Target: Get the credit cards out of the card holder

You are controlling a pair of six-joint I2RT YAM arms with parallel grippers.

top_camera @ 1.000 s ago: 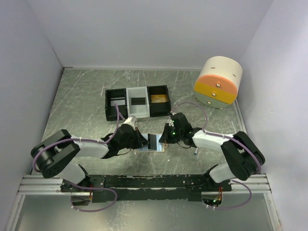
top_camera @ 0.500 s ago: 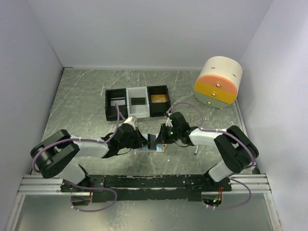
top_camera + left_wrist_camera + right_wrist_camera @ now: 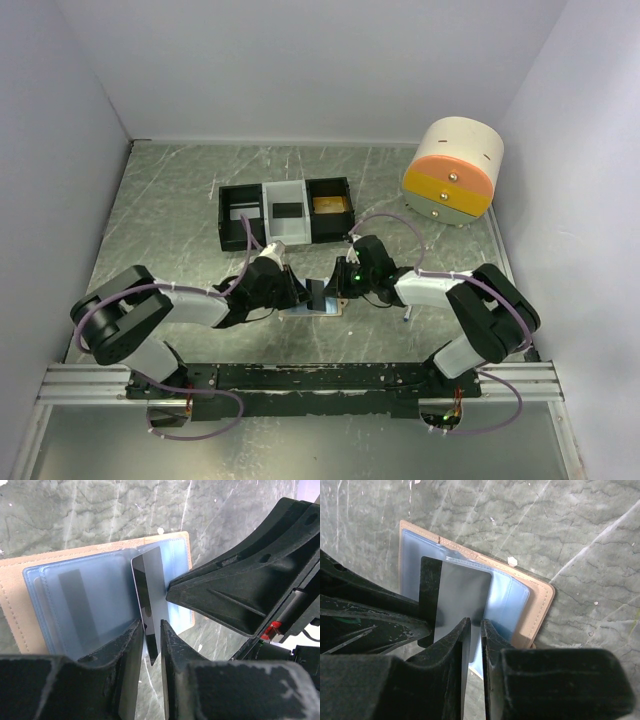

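Grey-green marbled table inside a white-walled booth, with two robot arms reaching in from 6 o'clock. The card holder, tan outside and pale blue inside, lies open and flat near the table's 6 o'clock edge, between the two arms. A three-compartment tray sits at its 12 o'clock and a round drawer unit at its 2 o'clock, both well apart from it. One dark grey card rises over the holder; whether its end is inside a sleeve is unclear. A second ago this card was already raised, showing a dark face to the overhead camera. It still stands tilted up on edge, and the right arm has closed in from 3 o'clock. The left jaws straddle the card's lower edge, fingertips a little apart; whether they are pinching it or have let go cannot be told. The right jaws are drawn almost together, with only a slit between them, their tip touching the card's far face and clasping nothing visible. This looks like a handover or a propping move, so that the card can be lifted clear. At least one more card, its dark stripe showing through the blue plastic, sits in the holder, so the task seems to be at an early stage.
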